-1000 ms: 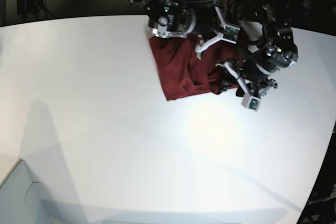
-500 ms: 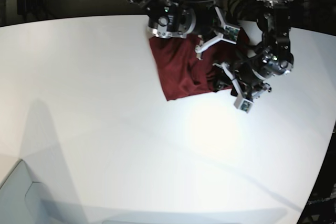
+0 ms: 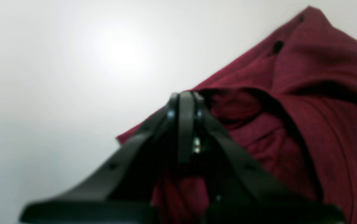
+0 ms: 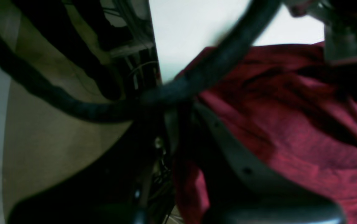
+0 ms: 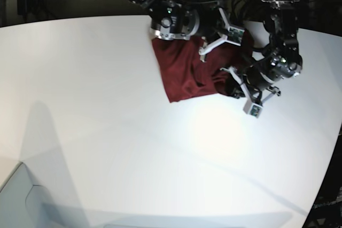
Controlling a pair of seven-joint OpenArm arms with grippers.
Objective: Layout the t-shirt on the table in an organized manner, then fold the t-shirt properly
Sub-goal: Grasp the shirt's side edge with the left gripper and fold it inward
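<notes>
The maroon t-shirt (image 5: 181,70) lies bunched and wrinkled at the far edge of the white table (image 5: 107,105), between my two arms. My left gripper (image 5: 231,85) is at the shirt's right near corner. In the left wrist view the left gripper (image 3: 183,95) has its jaws together, pinching a fold of the shirt (image 3: 306,109). My right gripper (image 5: 203,53) is over the shirt's far part. In the right wrist view the right gripper (image 4: 173,121) looks shut on the shirt (image 4: 290,124) by the table's far edge (image 4: 190,28).
The arm bases and cables crowd the table's far edge (image 5: 171,20). A thick black cable (image 4: 72,105) crosses the right wrist view. A pale grey object (image 5: 21,201) sits at the near left corner. The table's edge curves along the right (image 5: 334,148).
My left arm's wrist swung a little left, then back right and nearer. The shirt's right near corner shifted slightly with it. The right arm has stayed put.
</notes>
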